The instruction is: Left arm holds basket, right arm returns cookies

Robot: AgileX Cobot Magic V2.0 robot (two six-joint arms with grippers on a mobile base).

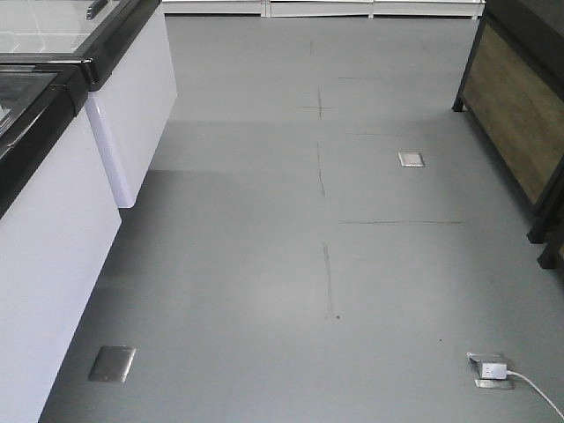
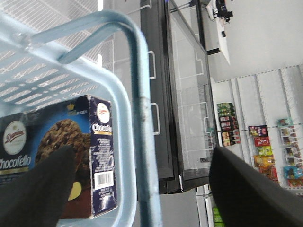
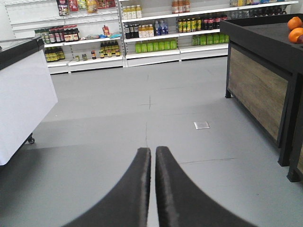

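Observation:
In the left wrist view, the light blue basket (image 2: 122, 142) fills the left half, and one arched handle (image 2: 141, 94) runs down the middle. The cookies (image 2: 102, 156), a dark navy "Chocofello" carton with its barcode side showing, lie inside the basket against its wall. My left gripper (image 2: 142, 150) is open, its black fingers (image 2: 38, 189) spread wide on either side of the handle and touching nothing. In the right wrist view, my right gripper (image 3: 153, 150) is shut and empty, pointing over bare grey floor. Neither arm appears in the front view.
White chest freezers (image 1: 53, 220) line the left of the aisle. A dark wood-panelled stand (image 1: 515, 106) with oranges (image 3: 296, 28) is on the right. A floor socket with a white plug (image 1: 489, 368) and a metal plate (image 1: 112, 363) lie near me. Stocked shelves (image 3: 151, 33) close the far end.

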